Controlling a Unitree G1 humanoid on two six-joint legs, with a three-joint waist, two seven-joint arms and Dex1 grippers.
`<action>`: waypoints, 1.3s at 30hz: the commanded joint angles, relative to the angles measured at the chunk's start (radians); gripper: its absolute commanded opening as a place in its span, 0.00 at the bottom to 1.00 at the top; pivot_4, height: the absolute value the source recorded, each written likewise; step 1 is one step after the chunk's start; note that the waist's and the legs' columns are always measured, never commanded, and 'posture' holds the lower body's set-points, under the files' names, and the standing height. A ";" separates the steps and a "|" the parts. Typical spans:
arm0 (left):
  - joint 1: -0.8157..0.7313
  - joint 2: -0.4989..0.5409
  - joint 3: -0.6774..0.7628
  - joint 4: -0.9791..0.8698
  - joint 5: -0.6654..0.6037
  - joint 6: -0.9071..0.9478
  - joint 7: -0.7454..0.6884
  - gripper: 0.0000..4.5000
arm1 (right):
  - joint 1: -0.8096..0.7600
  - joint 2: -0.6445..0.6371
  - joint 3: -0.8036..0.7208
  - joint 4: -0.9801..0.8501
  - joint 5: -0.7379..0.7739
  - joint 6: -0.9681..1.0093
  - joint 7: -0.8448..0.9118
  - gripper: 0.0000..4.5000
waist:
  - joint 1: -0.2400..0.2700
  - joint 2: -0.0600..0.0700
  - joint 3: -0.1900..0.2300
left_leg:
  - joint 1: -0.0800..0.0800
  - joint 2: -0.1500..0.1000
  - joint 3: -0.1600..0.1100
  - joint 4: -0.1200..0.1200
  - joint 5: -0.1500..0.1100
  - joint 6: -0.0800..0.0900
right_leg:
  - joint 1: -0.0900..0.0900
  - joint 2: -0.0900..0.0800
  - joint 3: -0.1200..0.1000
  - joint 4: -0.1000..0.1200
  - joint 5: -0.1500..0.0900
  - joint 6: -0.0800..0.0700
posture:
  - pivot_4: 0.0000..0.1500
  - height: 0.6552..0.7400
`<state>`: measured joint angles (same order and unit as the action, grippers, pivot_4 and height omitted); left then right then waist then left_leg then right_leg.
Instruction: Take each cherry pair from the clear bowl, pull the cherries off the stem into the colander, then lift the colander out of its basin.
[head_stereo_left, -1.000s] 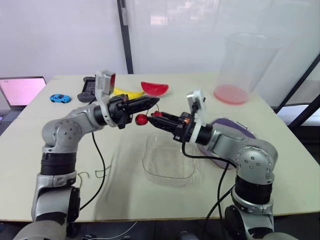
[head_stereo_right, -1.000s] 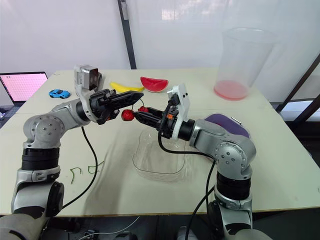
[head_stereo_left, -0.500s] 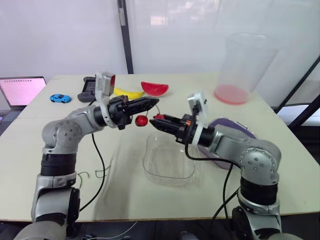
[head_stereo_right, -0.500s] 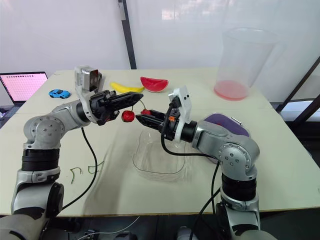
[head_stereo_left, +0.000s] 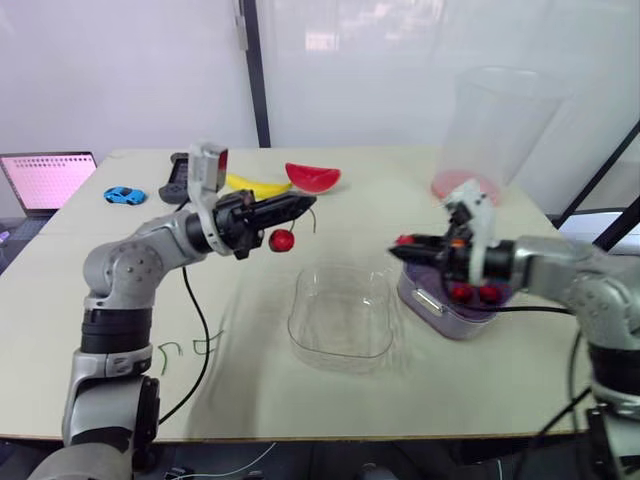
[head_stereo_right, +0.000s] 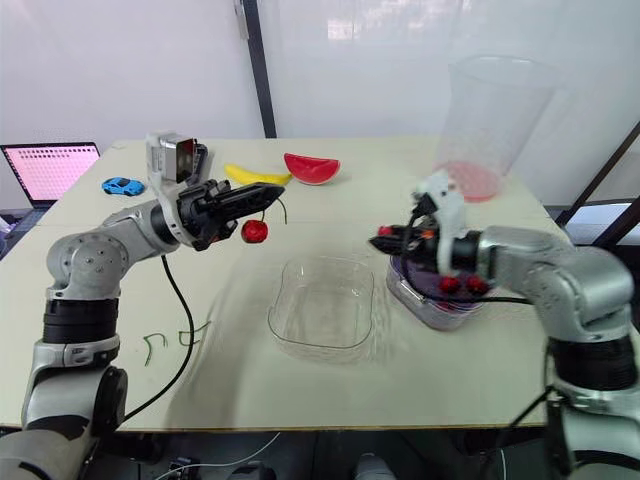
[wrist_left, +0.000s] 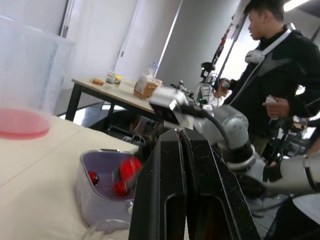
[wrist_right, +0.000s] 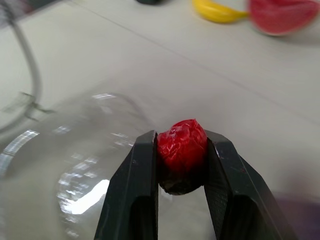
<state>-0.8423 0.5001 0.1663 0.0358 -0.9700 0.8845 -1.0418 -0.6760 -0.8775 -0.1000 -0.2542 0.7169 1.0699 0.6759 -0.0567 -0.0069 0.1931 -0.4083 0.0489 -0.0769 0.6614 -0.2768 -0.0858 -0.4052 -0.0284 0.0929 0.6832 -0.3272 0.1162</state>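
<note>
So right now the right claw (head_stereo_left: 400, 241) is clamped on a single cherry (wrist_right: 181, 150), squeezed between both fingers. It hovers at the bowl-side edge of the purple colander (head_stereo_left: 432, 303), which already has a few cherries (head_stereo_left: 468, 292) in it. The left claw (head_stereo_left: 303, 204) is pinched together on the thin stem (head_stereo_right: 283, 209), up over the table (head_stereo_left: 250, 400) just behind the clear bowl (head_stereo_left: 340, 320), with the other cherry (head_stereo_left: 281, 240) dangling under it. The bowl looks empty to me, so I'd guess this is the last pair, half done. What worries me is that from the head cameras the held cherry looks like it's over the rim rather than the middle of the colander. If the claw lets go here, it could clip the rim and bounce onto the table or into the bowl, so nudging further in before opening seems safer. It's also squashed pretty hard, so it might stick to a finger and drop late. On the other side, that dangling cherry hangs off a skinny stem, so any jerk could swing it loose, and it'd land on bare table well apart from the colander. And when the right claw goes over for it, the two claws have to meet tip to tip, which makes for an easy bump.
</note>
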 joint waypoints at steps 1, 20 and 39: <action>0.000 0.004 0.012 -0.036 0.011 -0.029 0.011 0.00 | 0.020 -0.154 0.093 0.109 -0.199 -0.150 0.078 0.26 | 0.000 0.000 0.000 | 0.000 0.000 0.000 0.000 0.000 0.000 | 0.000 0.000 0.000 0.000 0.000 0.000 | 1.00 0.98; 0.005 -0.020 0.013 -0.068 -0.004 -0.024 0.039 0.00 | 0.020 -0.216 0.031 0.125 -0.228 -0.134 0.238 0.98 | 0.015 0.000 0.000 | 0.000 0.000 0.001 0.001 0.000 0.000 | 0.000 0.000 0.001 0.000 0.000 0.000 | 1.00 0.98; -0.024 -0.049 -0.009 -0.069 -0.023 0.003 0.028 0.00 | -0.095 0.589 0.007 -0.131 0.185 0.066 -0.221 0.98 | 0.011 0.000 0.000 | 0.000 0.000 -0.001 0.001 0.003 -0.005 | 0.000 0.000 -0.001 0.001 0.000 0.000 | 1.00 0.98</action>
<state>-0.8395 0.4465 0.1469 -0.0044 -0.9735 0.8879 -1.0187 -0.7460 -0.2998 -0.0919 -0.3659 0.9046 1.1606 0.4745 -0.0461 -0.0070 0.1932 -0.4088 0.0491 -0.0779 0.6622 -0.2737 -0.0913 -0.4054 -0.0284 0.0923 0.6848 -0.3271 0.1162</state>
